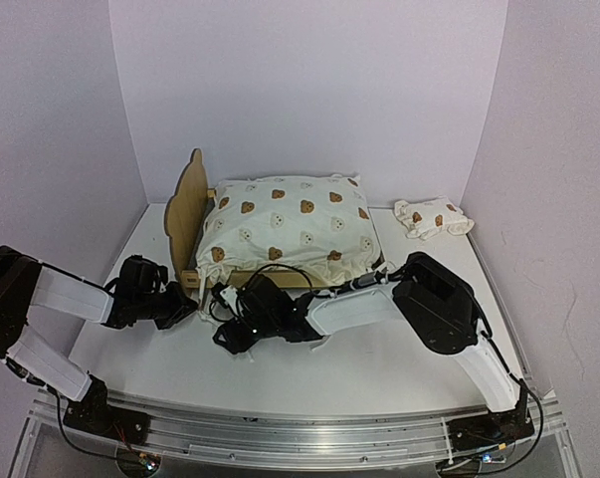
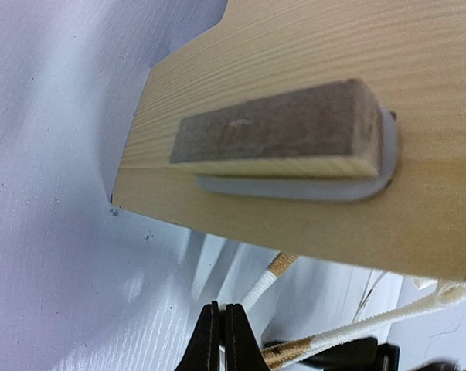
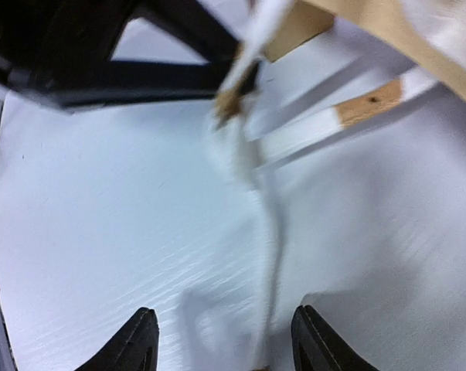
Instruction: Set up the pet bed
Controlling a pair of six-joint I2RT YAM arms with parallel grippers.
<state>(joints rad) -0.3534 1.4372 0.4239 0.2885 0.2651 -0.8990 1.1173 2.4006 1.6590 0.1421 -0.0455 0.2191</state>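
The left gripper [image 2: 222,344] is clenched, whether on a tie cord [image 2: 267,282] I cannot tell, and sits low by the headboard [image 1: 187,204] corner, its arm bent in from the left. The pet bed [image 1: 290,229] lies on the counter [image 1: 359,373] just beyond both grippers, its long axis running left to right. The right arm stretches leftward along the bed's front, its gripper [image 3: 225,325] released, with a cord hanging loose between the fingers.

Pet bed [image 1: 285,231], bear-print cushion aboard (headboard left)
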